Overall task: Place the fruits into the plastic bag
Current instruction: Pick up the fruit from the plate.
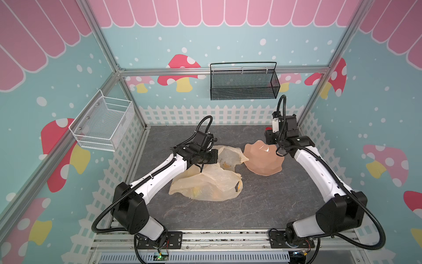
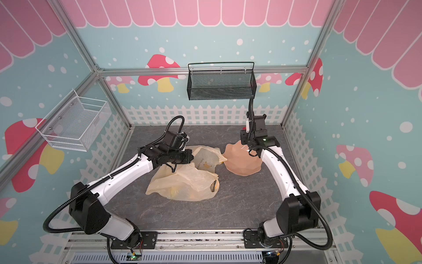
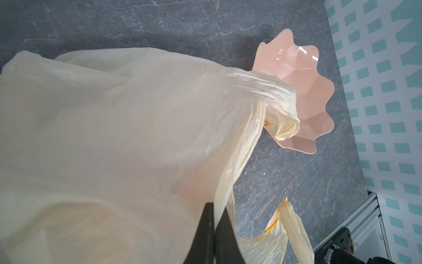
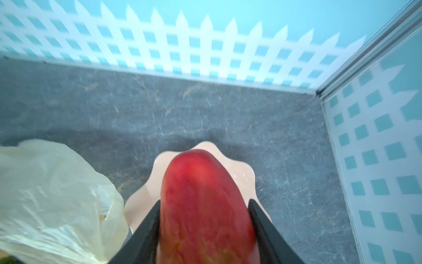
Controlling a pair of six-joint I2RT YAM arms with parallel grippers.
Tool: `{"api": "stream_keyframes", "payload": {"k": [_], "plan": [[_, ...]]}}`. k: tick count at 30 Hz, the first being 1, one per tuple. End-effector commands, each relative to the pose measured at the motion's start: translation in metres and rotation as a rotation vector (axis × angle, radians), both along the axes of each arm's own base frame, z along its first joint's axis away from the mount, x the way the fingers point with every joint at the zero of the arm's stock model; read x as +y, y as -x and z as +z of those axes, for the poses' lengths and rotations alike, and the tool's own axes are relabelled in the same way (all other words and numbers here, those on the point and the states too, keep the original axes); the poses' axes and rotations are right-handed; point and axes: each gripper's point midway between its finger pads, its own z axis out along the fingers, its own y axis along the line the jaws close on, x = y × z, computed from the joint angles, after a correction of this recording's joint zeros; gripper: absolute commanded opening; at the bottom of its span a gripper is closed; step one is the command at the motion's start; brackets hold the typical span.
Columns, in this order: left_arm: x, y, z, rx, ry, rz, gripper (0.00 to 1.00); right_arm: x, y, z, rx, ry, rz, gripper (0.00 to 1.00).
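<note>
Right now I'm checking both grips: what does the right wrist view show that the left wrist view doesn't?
Only the right wrist view: the red fruit clamped in the right gripper. Only the left wrist view: the left gripper pinched shut on an edge of the plastic bag. Both: the bag, the pink bowl and the grey tabletop.

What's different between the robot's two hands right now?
The left hand is pinched shut on the thin plastic bag; the right hand stands wider, gripping a red fruit. The left hand is at the bag; the right hand is by the pink bowl. Both hold something.
</note>
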Motion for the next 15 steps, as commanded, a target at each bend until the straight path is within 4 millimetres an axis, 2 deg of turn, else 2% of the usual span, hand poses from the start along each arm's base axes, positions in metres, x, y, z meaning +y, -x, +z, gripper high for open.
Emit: {"api": "stream_keyframes", "payload": {"k": [1,3,5,12,15], "plan": [[0.004,0.006,0.008,-0.016,0.005,0.0,0.0,-0.005,0.01,0.048,-0.151,-0.039,-0.019,0.47],[0.003,0.006,0.007,-0.015,0.005,-0.003,0.0,-0.007,0.017,0.061,-0.195,-0.043,-0.016,0.48],[0.003,0.006,0.008,-0.017,0.005,-0.004,0.0,-0.007,0.022,0.065,-0.205,-0.042,-0.008,0.49],[-0.001,0.003,0.01,-0.017,0.014,-0.009,0.0,-0.002,0.03,0.061,-0.192,-0.069,0.019,0.48],[-0.002,0.003,0.012,-0.02,0.015,-0.012,0.0,0.005,0.034,0.061,-0.196,-0.111,0.053,0.48]]}}
